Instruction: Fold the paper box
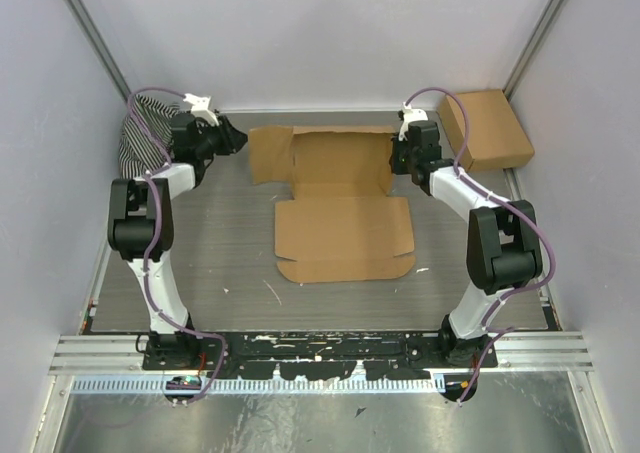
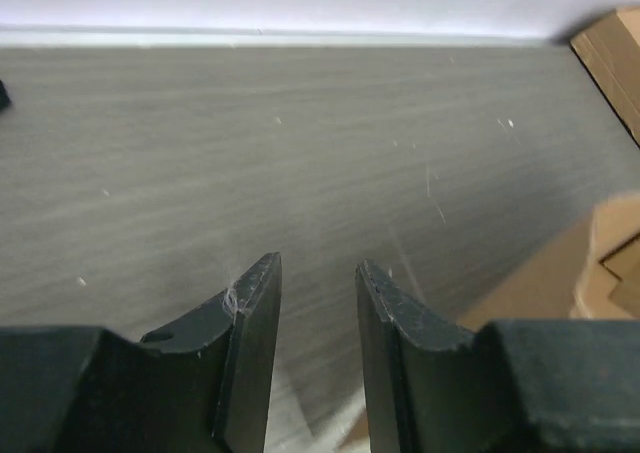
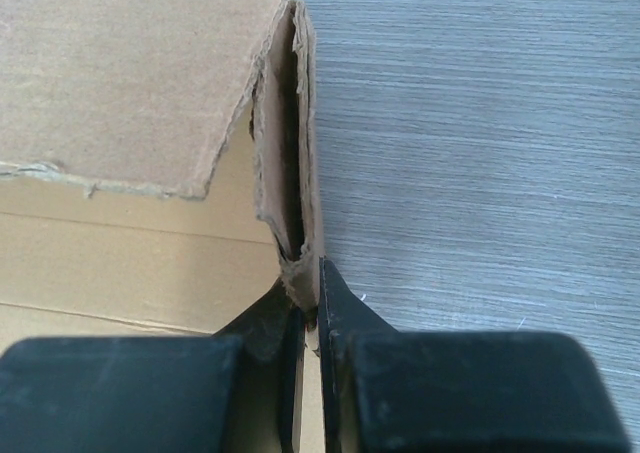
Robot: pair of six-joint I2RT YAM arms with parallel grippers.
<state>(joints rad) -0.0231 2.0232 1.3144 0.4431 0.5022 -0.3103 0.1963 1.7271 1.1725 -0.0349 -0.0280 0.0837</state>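
Note:
The paper box (image 1: 345,223) lies mid-table as a brown cardboard sheet, its front panel flat and its far part partly raised. My right gripper (image 1: 398,158) is at the box's far right side. In the right wrist view this gripper (image 3: 310,283) is shut on the doubled-over side wall (image 3: 295,153), which stands upright beside a ragged-edged flap (image 3: 130,83). My left gripper (image 1: 238,138) hovers just left of the box's far left flap (image 1: 268,153). In the left wrist view it (image 2: 318,268) stands open with only bare table between the fingers, and the box's cardboard (image 2: 545,283) shows at the lower right.
A smaller ready-made brown box (image 1: 487,128) sits at the back right corner, also visible in the left wrist view as a cardboard corner (image 2: 612,53). A black-and-white striped cloth (image 1: 145,133) is bunched at the back left behind the left arm. Walls enclose the table on three sides.

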